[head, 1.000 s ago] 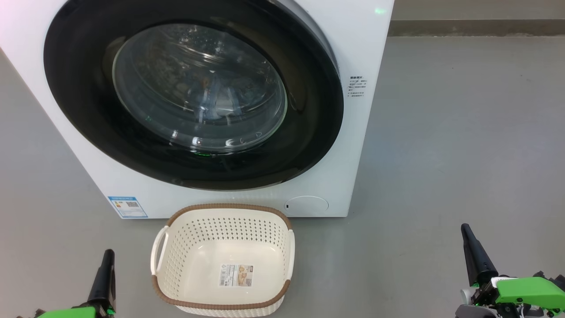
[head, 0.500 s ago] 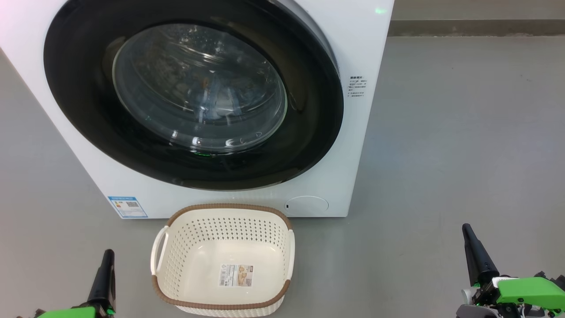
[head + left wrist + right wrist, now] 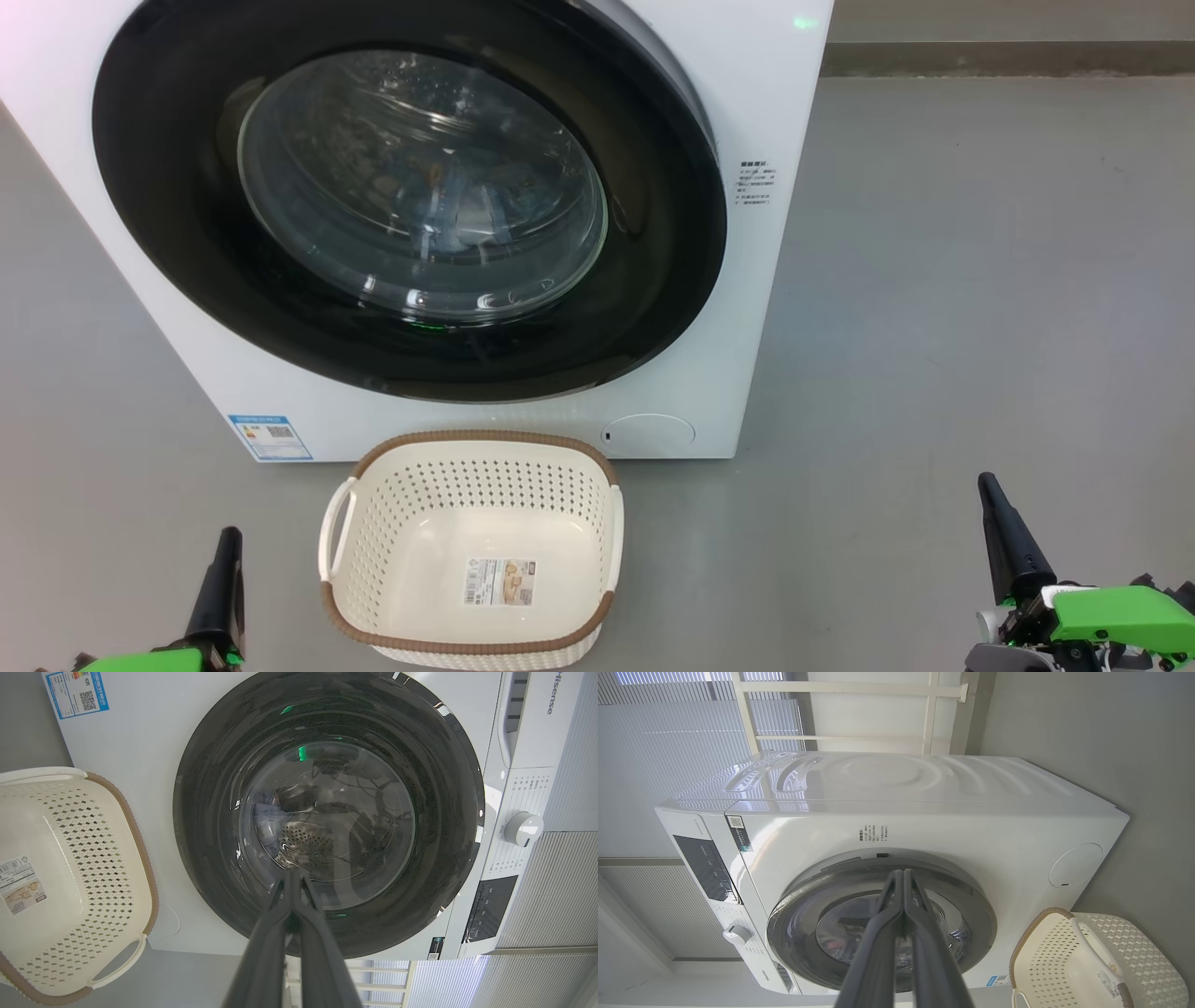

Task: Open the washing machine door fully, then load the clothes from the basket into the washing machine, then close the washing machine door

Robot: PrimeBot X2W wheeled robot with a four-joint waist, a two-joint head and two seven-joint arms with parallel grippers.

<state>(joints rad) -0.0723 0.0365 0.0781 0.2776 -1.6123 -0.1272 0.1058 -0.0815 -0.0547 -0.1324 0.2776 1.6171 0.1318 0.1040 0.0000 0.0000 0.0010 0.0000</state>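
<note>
Grey floor (image 3: 934,280) all round, smooth and dull. Washer (image 3: 784,112) stands ahead of both hands, a white box with its front face toward them. Door (image 3: 159,243), a glossy black ring, sits shut and flush against that front, with a glass bowl (image 3: 373,140) bulging at its centre. Clothes (image 3: 464,213) lie behind the glass: bluish fabric with an orange-brown speck, blurred by reflections. Left wrist view shows the same blue patch beside the perforated drum (image 3: 303,842). Basket (image 3: 471,437) sits on the floor just ahead of the left hand (image 3: 229,537) and to its right, and well to the left of the right hand (image 3: 986,485). Its far rim is close under the washer front; whether they touch I cannot tell. Its cream bottom and paper label (image 3: 499,581) are in plain sight. Left hand is well above the floor, its fingers pressed together to the tips and gripping nothing, aimed at the lower part of the glass. Right hand is the same: fingers closed tight, nothing between them, tips lined up on the door's rim in its own wrist view. Blue sticker (image 3: 271,437) is on the washer's lower corner straight ahead of the left hand. Round cap (image 3: 647,434) is just beyond the basket, on the side nearer the right hand. White dial (image 3: 523,828) sits on the panel past the door.
</note>
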